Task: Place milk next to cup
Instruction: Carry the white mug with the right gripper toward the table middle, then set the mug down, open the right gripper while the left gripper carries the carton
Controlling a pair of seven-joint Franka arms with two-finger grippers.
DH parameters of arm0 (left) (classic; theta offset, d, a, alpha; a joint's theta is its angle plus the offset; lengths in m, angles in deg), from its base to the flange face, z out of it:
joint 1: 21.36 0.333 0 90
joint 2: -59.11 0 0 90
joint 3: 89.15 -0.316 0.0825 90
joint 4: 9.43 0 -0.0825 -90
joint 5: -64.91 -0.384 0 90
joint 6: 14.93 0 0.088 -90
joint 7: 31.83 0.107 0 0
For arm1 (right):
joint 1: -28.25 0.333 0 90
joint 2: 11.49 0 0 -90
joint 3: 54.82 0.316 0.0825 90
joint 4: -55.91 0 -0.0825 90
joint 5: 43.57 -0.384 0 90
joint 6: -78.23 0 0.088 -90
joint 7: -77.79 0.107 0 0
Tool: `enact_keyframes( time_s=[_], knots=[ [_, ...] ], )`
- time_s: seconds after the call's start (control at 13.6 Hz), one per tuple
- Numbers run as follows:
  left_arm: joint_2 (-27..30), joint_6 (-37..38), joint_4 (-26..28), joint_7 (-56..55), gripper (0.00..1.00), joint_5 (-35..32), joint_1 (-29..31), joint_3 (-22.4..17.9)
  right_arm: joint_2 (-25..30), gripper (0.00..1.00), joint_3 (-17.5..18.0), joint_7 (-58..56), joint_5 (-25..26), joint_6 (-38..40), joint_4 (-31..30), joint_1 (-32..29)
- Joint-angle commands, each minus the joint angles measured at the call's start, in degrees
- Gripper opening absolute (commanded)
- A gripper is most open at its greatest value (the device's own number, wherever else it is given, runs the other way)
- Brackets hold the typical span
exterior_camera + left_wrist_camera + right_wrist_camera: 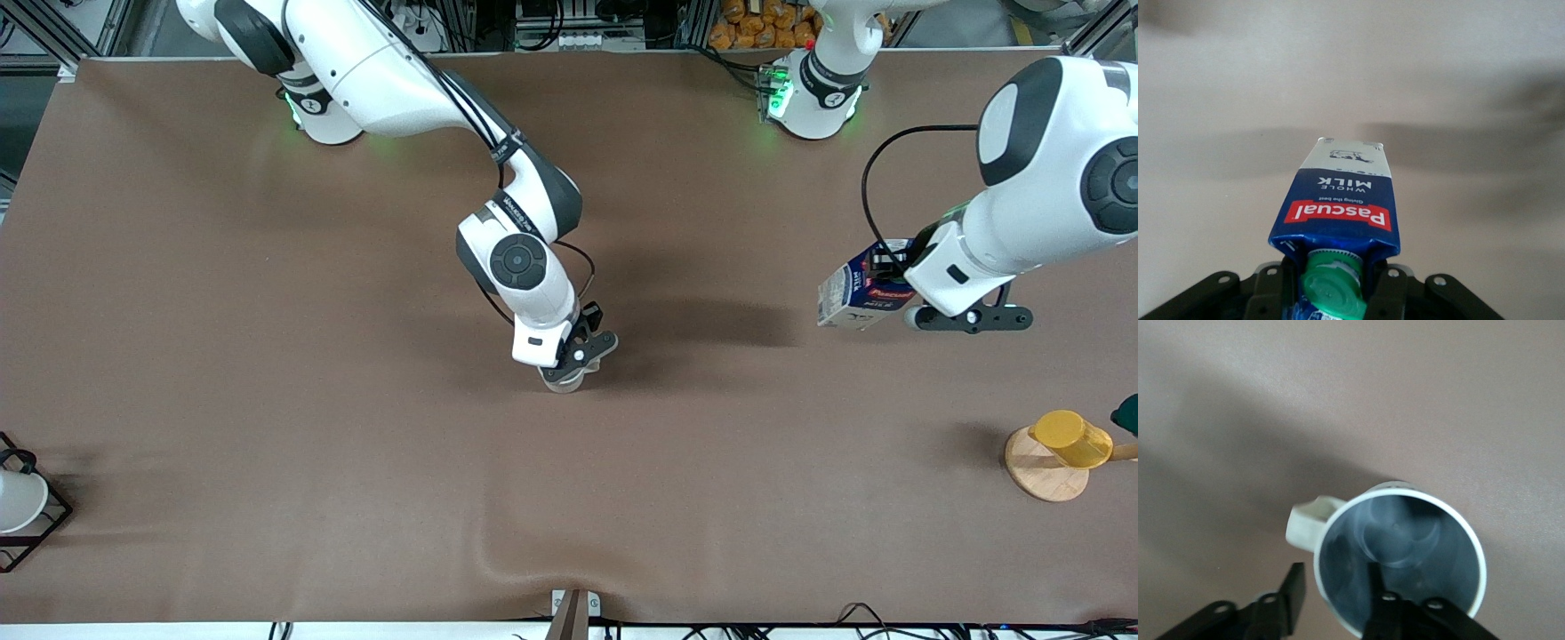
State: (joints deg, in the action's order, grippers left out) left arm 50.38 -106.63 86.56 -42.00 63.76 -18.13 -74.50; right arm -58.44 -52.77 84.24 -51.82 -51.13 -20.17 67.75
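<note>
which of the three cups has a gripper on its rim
The pale grey-white mug mid-table, its rim straddled by the right gripper; the yellow cup and racked white cup stand untouched.

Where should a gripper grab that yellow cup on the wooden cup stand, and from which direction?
The yellow cup hangs on a wooden cup stand, so a grip from above across its round body, fingers on the two curved sides, is probably best. Its mouth cannot be seen, so a rim grip is uncertain. The left gripper is nearest, but it holds the milk.

Front cam high, looks down on whole table [267,427]. Left wrist cam close over milk [1338,207]; right wrist cam close over cup [1401,560]; front shows both
</note>
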Motion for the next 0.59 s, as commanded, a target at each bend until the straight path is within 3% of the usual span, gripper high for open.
enact_keyframes(
  time_s=[0.0,0.37,0.51],
  knots=[
    [0.47,0.55,-0.19,-1.34,0.40,2.71,0.03,1.17,1.15,1.00,-0.04,0.93,-1.67,0.86,0.94,-0.21],
    [0.12,0.47,0.16,-11.96,0.40,5.54,-5.15,4.42,10.10,1.00,0.05,0.49,-3.16,8.93,0.76,-4.76],
    [-0.67,-0.49,-0.28,-15.57,0.40,5.89,-7.87,4.77,13.19,1.00,-0.21,-0.03,-3.52,16.03,0.85,-8.80]
  ],
)
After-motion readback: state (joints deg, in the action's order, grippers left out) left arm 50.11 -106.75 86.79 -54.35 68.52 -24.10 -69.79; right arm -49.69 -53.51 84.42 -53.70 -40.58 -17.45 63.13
